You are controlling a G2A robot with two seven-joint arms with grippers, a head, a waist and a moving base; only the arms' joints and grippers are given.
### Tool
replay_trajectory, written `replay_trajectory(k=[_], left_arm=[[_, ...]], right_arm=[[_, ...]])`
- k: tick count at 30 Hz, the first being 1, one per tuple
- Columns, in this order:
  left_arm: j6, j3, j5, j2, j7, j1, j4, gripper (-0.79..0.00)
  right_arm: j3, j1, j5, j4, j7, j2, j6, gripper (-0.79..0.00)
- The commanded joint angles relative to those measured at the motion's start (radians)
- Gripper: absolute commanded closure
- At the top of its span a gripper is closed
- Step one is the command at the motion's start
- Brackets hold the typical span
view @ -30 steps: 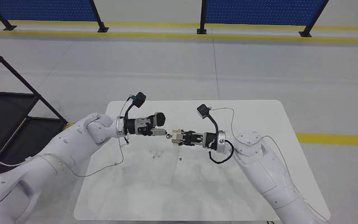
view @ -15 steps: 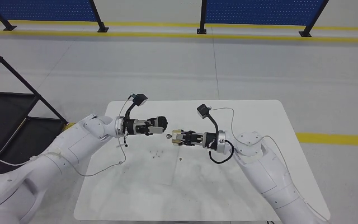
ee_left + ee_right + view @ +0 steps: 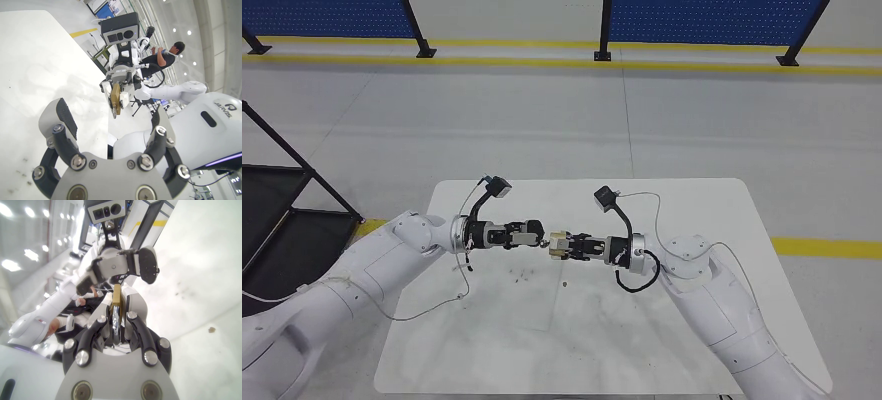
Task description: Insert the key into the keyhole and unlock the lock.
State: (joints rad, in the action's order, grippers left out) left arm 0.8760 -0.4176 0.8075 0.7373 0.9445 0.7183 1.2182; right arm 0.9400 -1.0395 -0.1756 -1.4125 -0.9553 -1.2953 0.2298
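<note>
The right tool (image 3: pixel 116 93) is clamping the lock (image 3: pixel 116 294) over the surface (image 3: pixel 642 330), nearer its far edge, key (image 3: pixel 114 113) sticking out; the left tool (image 3: pixel 533 236) is hovering with fingers (image 3: pixel 65 113) apart; closing off-centre, it could be knocking the key crooked.

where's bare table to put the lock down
Bare: the near middle of the table, robot-side of the specks, and the far strip along its back edge. Crowded: the centre, where the open left gripper faces the right gripper holding the lock.

A camera above the arms looks down on the white table (image 3: pixel 542 340); the two wrist cameras face each other at close range, both framing the brass padlock (image 3: pixel 115 95).
</note>
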Motion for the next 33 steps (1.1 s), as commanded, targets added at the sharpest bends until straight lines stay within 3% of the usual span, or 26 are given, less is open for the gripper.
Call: replay_trajectory(k=[1,10,12,14,16,25,33], left_arm=[[-0.008,-0.008,0.011,0.001,0.008,0.009,0.007,-0.785],[-0.016,-0.044,0.027,-0.001,0.015,0.053,0.037,-0.785],[-0.017,-0.051,0.023,-0.003,0.017,0.062,0.036,-0.671],[-0.017,-0.059,0.026,-0.004,0.017,0.07,0.031,-0.489],[-0.018,-0.065,0.026,-0.003,0.018,0.079,0.03,-0.369],[-0.018,-0.097,0.027,-0.004,0.018,0.109,0.035,-0.265],[-0.028,-0.118,0.031,0.0,0.027,0.128,0.038,-0.234]], right_arm=[[0.0,0.0,0.0,0.0,0.0,0.0,0.0,0.0],[0.0,0.0,0.0,0.0,0.0,0.0,0.0,0.0],[0.0,0.0,0.0,0.0,0.0,0.0,0.0,0.0],[0.0,0.0,0.0,0.0,0.0,0.0,0.0,0.0],[0.0,0.0,0.0,0.0,0.0,0.0,0.0,0.0],[0.0,0.0,0.0,0.0,0.0,0.0,0.0,0.0],[0.0,0.0,0.0,0.0,0.0,0.0,0.0,0.0]])
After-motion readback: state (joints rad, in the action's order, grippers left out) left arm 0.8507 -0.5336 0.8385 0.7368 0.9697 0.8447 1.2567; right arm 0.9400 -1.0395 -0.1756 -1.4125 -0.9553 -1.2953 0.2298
